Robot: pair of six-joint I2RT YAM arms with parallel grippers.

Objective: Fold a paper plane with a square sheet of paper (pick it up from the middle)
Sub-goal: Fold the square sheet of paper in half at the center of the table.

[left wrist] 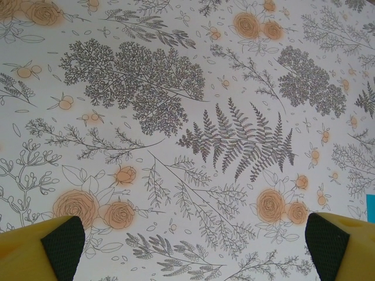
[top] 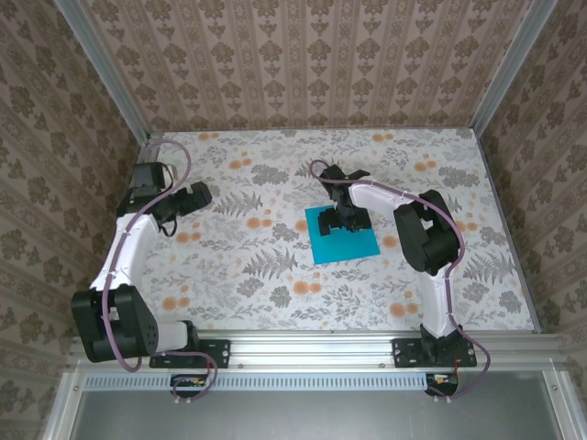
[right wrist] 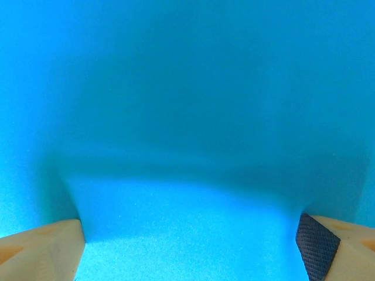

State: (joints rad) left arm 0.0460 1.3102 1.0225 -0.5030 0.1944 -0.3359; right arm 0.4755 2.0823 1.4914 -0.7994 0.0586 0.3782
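square sheet of paper (top: pixel 341 236): thin, matte, plain turquoise, unmarked, flat on the table (top: pixel 275 275), which has a grey fern and orange flower print

right gripper (top: pixel 347 218) points straight down on the sheet, near its middle. right arm is folded at the elbow, forearm reaching left. right wrist cam: the sheet is directly under the tips, fingers (right wrist: pixel 41 252) spread wide and not clamped on anything, tips look to be touching the paper. a paler band of paper runs between them, flat or bulging I can't tell. one side is bare tan plastic, the other has a black textured pad (right wrist: pixel 316 243)

left gripper (left wrist: pixel 193 246) hovers over bare table, well left of the sheet, jaws fully apart and empty: yellow fingers, black mesh pads. left arm stretches forward, wrist turned right, with a purple cable (top: pixel 138 229) along it
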